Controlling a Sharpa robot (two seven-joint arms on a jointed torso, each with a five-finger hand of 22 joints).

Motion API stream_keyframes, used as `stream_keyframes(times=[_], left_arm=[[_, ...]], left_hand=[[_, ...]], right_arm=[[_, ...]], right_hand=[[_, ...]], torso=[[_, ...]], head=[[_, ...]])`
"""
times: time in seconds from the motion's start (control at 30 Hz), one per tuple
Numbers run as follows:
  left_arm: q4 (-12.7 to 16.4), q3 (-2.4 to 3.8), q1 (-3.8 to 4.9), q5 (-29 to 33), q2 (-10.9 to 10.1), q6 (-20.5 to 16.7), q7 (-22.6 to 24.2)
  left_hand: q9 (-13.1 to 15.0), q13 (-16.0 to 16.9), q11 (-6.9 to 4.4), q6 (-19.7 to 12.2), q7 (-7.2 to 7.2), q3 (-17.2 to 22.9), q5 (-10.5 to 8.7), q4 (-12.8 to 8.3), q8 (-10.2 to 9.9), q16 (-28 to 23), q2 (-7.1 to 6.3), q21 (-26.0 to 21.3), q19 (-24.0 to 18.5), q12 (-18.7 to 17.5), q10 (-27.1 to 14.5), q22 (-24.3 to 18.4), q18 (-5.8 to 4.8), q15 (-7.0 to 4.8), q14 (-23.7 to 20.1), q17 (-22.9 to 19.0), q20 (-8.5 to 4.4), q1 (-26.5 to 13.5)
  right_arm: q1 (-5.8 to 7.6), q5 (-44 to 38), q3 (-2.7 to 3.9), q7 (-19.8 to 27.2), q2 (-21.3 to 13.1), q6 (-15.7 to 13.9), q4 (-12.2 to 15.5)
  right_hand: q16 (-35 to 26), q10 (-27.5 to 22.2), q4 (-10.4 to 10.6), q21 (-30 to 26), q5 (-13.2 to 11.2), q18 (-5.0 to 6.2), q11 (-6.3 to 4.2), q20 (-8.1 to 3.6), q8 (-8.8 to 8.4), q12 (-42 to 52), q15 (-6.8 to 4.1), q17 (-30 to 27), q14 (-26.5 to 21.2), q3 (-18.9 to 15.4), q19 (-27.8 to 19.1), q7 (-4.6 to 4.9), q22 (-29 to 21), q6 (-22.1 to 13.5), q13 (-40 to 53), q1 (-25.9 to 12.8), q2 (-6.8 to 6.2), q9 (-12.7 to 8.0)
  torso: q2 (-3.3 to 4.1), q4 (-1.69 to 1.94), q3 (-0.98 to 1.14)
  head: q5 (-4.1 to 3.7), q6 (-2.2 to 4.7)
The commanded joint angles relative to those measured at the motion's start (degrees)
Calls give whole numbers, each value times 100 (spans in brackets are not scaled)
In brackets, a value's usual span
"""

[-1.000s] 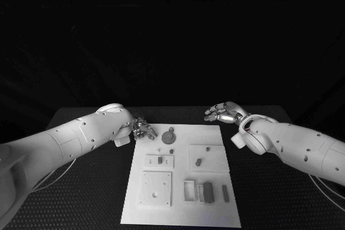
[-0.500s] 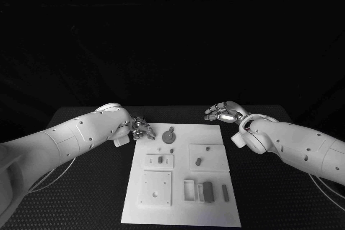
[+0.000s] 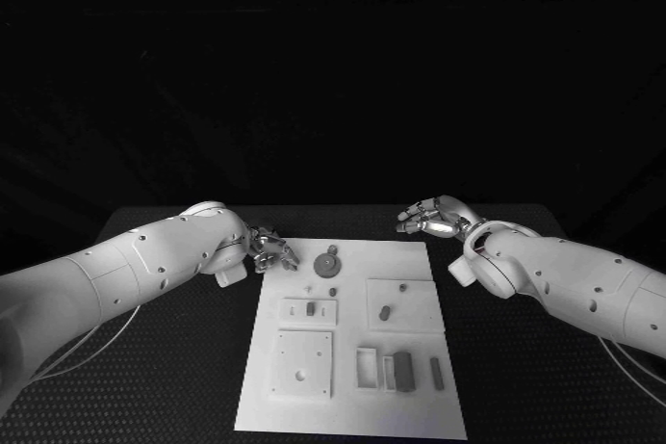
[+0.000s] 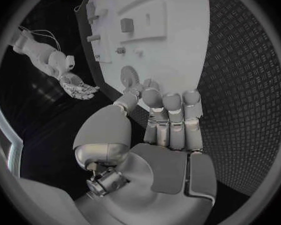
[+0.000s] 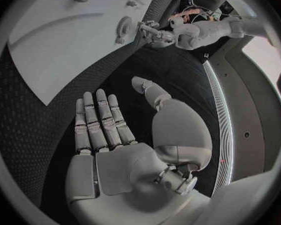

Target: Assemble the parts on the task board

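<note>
Left hand (image 3: 269, 252) is hovering at the task board's (image 3: 352, 405) far left corner, fingers (image 4: 172, 116) pressed together and curled, holding nothing, just beside the round gear-like part (image 3: 326, 262). Right hand (image 3: 433, 218) is hanging above the table (image 3: 555, 386) past the board's far right corner, fingers (image 5: 97, 120) spread, palm empty. Other parts are lying on the board.

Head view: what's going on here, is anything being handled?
Not yet. The left hand hovers at the far left corner of the white task board, its fingers close to the round grey gear-like part but holding nothing. The right hand waits open, palm down and inward, beyond the board's far right corner. The other small grey parts lie untouched on the board.
</note>
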Motion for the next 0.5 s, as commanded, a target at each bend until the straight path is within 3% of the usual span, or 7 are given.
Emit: stream_keyframes(times=[0.03, 0.27, 0.5], left_arm=[[224, 5, 18, 271, -104, -120, -36], [833, 1, 61, 270, -461, -172, -94], [1537, -13, 67, -30, -817, -438, -145]], left_hand=[[593, 10, -24, 251, -155, 90, 70, -55, 33, 31, 65, 38, 56, 40, 34, 117, -31, -8, 59, 11, -538, 12], [803, 36, -40, 282, -173, 224, 712, -171, 22, 32, 32, 82, 64, 47, 34, 113, -36, -7, 82, 18, -539, -72], [922, 51, -61, 338, -194, 280, 1023, -244, 2, 37, -13, 110, 80, 52, 42, 109, -32, -4, 108, 23, -541, -103]], right_arm=[[-2, 11, 3, 42, -11, 23, 5], [-2, 16, 2, 43, -12, 20, -16], [-2, 16, 2, 44, -12, 14, -21]], right_hand=[[31, 7, 48, -9, 22, -36, 50, -18, 33, -35, 10, -9, -39, -3, -36, 15, 6, -48, -1, -56, 12, -7], [33, 7, 49, -10, 23, -36, 49, -19, 35, -36, 8, -10, -39, -4, -37, 15, 8, -48, -1, -57, 12, -7], [34, 8, 50, -10, 24, -36, 49, -20, 36, -37, 7, -11, -40, -5, -37, 14, 11, -48, -1, -58, 13, -8]], torso=[[-8, 12, 2], [-34, 46, 17], [-36, 51, 18]], head=[[16, 14], [3, 4], [12, -6]])
